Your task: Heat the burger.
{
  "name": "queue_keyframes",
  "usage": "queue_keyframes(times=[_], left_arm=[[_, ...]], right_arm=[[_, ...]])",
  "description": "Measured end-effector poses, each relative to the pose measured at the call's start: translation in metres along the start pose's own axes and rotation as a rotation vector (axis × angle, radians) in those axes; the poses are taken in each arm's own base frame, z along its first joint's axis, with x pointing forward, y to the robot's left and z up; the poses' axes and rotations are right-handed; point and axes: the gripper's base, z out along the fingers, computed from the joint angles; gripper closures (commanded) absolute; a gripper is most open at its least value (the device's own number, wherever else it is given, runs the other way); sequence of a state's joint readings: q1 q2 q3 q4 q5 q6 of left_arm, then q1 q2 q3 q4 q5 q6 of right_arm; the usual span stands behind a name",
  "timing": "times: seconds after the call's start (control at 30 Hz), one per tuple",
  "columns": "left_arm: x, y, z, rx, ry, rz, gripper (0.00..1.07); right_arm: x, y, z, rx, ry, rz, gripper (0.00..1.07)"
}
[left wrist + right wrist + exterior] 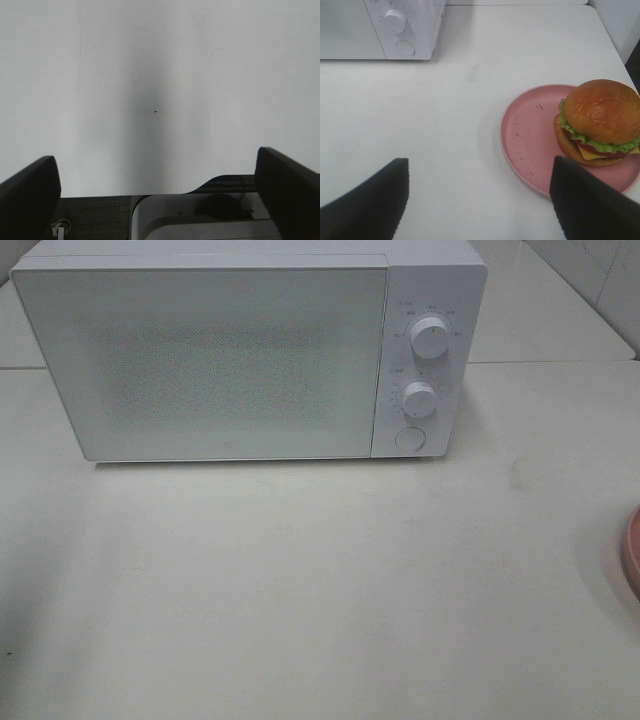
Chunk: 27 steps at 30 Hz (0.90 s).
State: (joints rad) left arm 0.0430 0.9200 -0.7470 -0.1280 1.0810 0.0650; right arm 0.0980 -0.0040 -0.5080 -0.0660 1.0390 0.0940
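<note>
**Burger at the table's edge, microwave shut — where this could slip**

The burger [600, 122] sits on a pink plate [530, 135], off-centre toward one side of it rather than in the middle. In the high view only a sliver of that plate shows at the right edge of the white table [320, 580], so the plate appears to lie close to that edge and well apart from the microwave [240, 350], which stands at the table's far side with its door closed.

The right gripper [480, 200] hangs above bare table just beside the plate, jaws spread wide and holding nothing. The left gripper [155, 190] is likewise released and empty, with the table's front edge beneath it.

The main risks, as I judge them:

- A tall, layered burger is likely to shear or shed its bun if pinched too high or too hard — a lower, gentler grip looks safer.
- Lifting by the plate instead could tip the load, since the burger's weight sits to one side.
- A nudge to the plate may push it toward the table's right edge.
- The door is not yet open; carrying the burger over first would leave nowhere to put it.
- The round button [410, 438] below the two dials probably frees the door, and a misplaced press may turn the lower dial [419, 397] instead.
</note>
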Motion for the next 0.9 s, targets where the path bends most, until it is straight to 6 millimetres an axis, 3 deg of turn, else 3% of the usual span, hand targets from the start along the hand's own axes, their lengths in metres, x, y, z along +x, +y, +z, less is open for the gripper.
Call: queue_keyframes(times=[0.17,0.3,0.4,0.6,0.9], left_arm=[[0.030,0.000,-0.007,-0.015,-0.098,-0.004,0.08],[0.040,0.000,-0.010,-0.015,-0.140,-0.002,0.08],[0.062,0.000,-0.011,-0.015,-0.197,-0.010,0.08],[0.080,0.000,-0.011,-0.011,-0.245,-0.042,0.08],[0.103,-0.002,-0.031,-0.011,-0.431,-0.033,0.08]], right_arm=[[0.000,0.000,0.000,0.000,0.000,0.000,0.31],[0.000,0.000,0.000,0.000,0.000,0.000,0.31],[0.000,0.000,0.000,0.000,0.000,0.000,0.31],[0.000,0.000,0.000,0.000,0.000,0.000,0.31],[0.000,0.000,0.000,0.000,0.000,0.000,0.31]])
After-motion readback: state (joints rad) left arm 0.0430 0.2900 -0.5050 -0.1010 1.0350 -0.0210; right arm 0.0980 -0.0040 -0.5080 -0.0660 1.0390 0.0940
